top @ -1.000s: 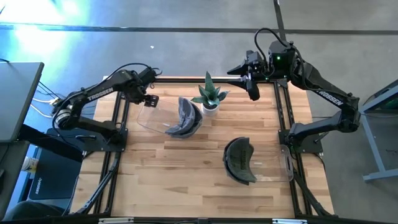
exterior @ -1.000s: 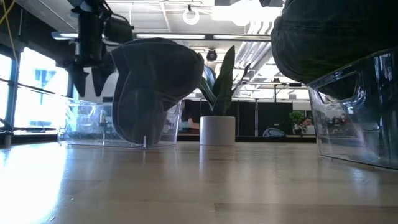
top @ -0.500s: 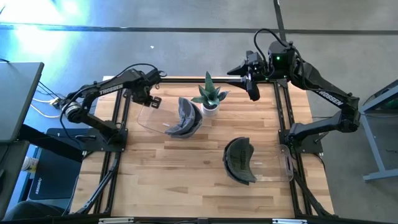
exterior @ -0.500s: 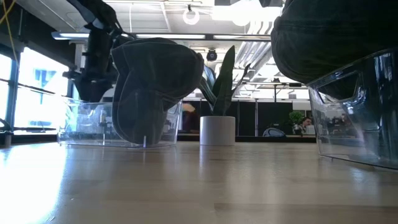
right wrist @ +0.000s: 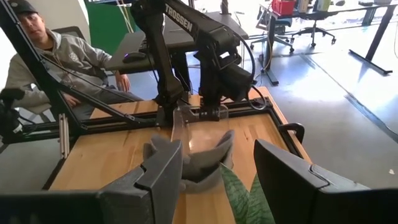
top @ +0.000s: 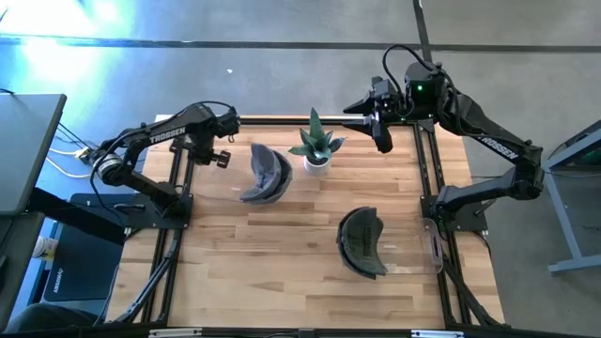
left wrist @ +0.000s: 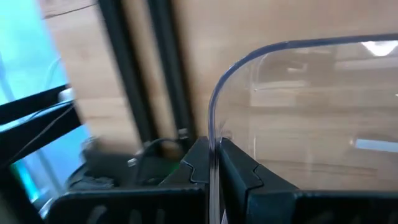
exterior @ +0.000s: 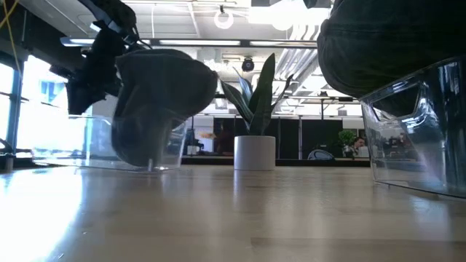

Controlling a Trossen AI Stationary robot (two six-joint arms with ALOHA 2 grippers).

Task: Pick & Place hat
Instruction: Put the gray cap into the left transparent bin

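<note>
A dark grey hat (top: pixel 261 174) lies in a clear plastic bin (top: pixel 218 191) at the table's far left, its brim hanging over the bin's wall (exterior: pixel 164 102). My left gripper (top: pixel 221 155) is shut on the bin's rim (left wrist: pixel 214 165). A second dark hat (top: pixel 362 242) rests in another clear bin (top: pixel 424 255) at the near right. My right gripper (top: pixel 380 133) hangs open in the air over the far right corner, its fingers (right wrist: pixel 163 169) empty. My left gripper pinches the clear bin's top rim (left wrist: pixel 214 140) between its two fingers, just beside a rounded corner. One finger (left wrist: pixel 241 169) stands inside the bin and one (left wrist: pixel 194 167) outside. The fingers come steeply from above. The bin's bottom (exterior: pixel 138 166) sits on the table.
A potted plant in a white pot (top: pixel 317 150) stands at the far middle, next to the left bin. The black frame rail (top: pixel 178 178) runs along the table's left edge. A person (right wrist: pixel 43 56) sits beyond the table's left side.
My left gripper has tipped down over the bin's left wall and shut on its rim. The bin with the hat has slid toward the table's left edge, away from the plant.
</note>
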